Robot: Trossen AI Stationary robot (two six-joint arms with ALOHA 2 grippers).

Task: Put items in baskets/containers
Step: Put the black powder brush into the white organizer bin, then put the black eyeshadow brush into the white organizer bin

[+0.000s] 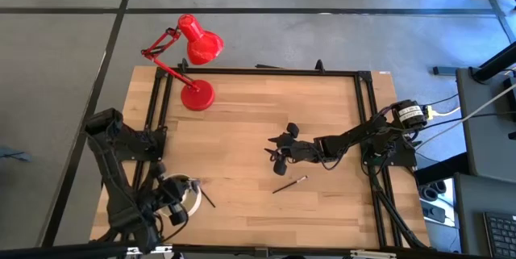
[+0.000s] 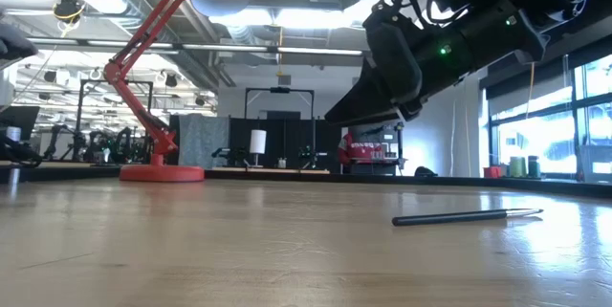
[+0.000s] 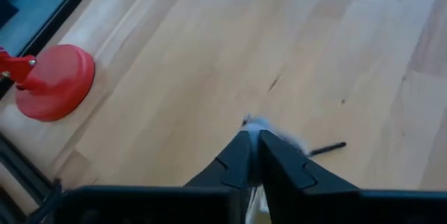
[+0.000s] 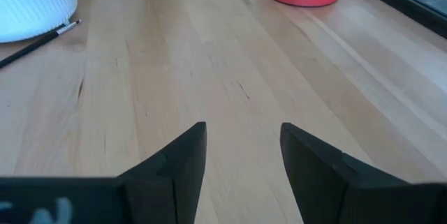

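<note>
Your left gripper (image 1: 179,198) hangs over the cream-white dish (image 1: 193,198) at the near left of the bench (image 1: 242,122), its fingers (image 3: 241,161) almost touching around something pale at their tips (you cannot tell whether they grip it). One dark brush (image 1: 206,197) lies on the bench just right of the dish. Your right gripper (image 1: 276,158) hovers over the middle of the bench with its fingers (image 4: 185,158) apart and nothing between them. Another brush (image 1: 289,184) lies flat just nearer than it. The red lamp (image 1: 193,65) stands at the far left.
</note>
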